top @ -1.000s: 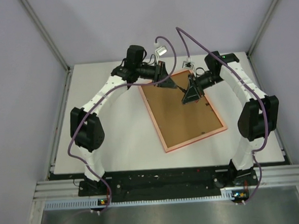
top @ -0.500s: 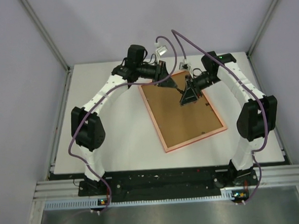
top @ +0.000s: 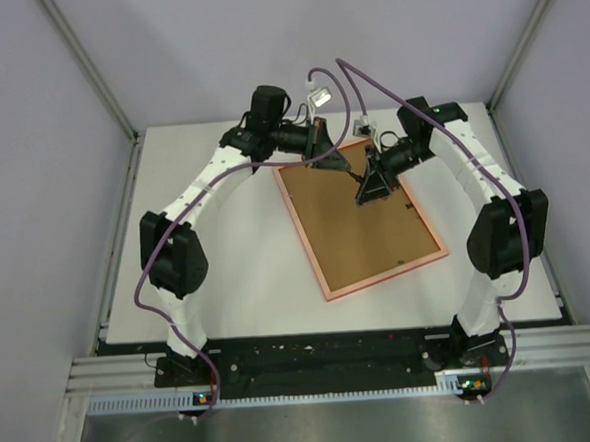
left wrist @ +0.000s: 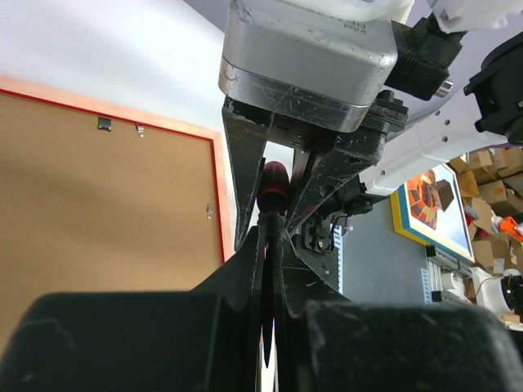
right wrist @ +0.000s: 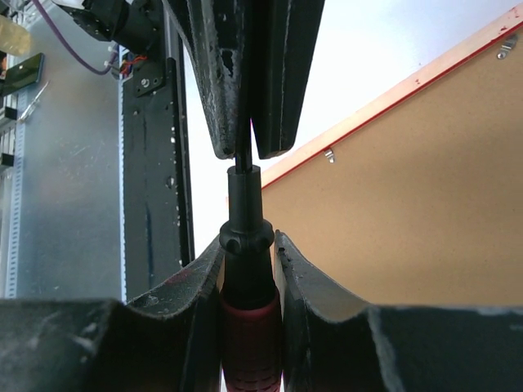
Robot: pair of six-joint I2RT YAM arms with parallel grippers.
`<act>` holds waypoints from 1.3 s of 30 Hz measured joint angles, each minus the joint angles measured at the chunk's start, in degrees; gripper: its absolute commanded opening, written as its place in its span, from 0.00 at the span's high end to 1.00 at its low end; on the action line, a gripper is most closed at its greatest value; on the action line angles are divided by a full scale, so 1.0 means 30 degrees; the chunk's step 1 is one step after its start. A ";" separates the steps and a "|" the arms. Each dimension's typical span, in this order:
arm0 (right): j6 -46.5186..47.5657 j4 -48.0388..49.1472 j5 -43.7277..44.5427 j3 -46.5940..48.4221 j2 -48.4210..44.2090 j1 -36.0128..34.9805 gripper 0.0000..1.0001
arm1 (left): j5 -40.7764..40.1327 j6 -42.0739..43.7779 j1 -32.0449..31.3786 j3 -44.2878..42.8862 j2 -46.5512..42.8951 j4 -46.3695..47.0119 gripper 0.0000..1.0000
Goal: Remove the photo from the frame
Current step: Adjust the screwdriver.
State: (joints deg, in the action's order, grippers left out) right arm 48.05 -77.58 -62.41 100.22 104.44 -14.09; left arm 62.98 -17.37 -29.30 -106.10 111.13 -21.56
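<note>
The frame (top: 361, 227) lies face down on the white table, showing its brown back with a red rim; it also shows in the left wrist view (left wrist: 106, 212) and the right wrist view (right wrist: 409, 220). The photo is hidden under the back. Both grippers hover over the frame's far corner, tip to tip. My right gripper (top: 365, 185) (right wrist: 249, 245) is shut on the red-and-black handle of a screwdriver (right wrist: 248, 212). My left gripper (top: 327, 162) (left wrist: 272, 245) is shut on its thin shaft; the red handle (left wrist: 274, 184) shows beyond it.
Small metal clips (left wrist: 105, 123) (right wrist: 329, 154) sit along the frame's back rim. Purple cables loop above both arms. Grey enclosure walls stand on the left, back and right. A black rail (top: 313, 355) runs along the table's near edge.
Both grippers, joined by the screwdriver, have barely moved. The frame has not moved.
</note>
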 measured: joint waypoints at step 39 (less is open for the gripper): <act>0.0838 0.0000 -0.6885 0.2382 0.2943 0.5887 0.14 | -0.3315 -1.8906 0.1610 0.6156 -0.0233 1.9883 1.00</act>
State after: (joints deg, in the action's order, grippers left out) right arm 50.57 -77.58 -83.07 107.37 113.27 3.57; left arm 53.04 -74.08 -24.47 -87.64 110.43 38.09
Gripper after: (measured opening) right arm 0.864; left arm 0.053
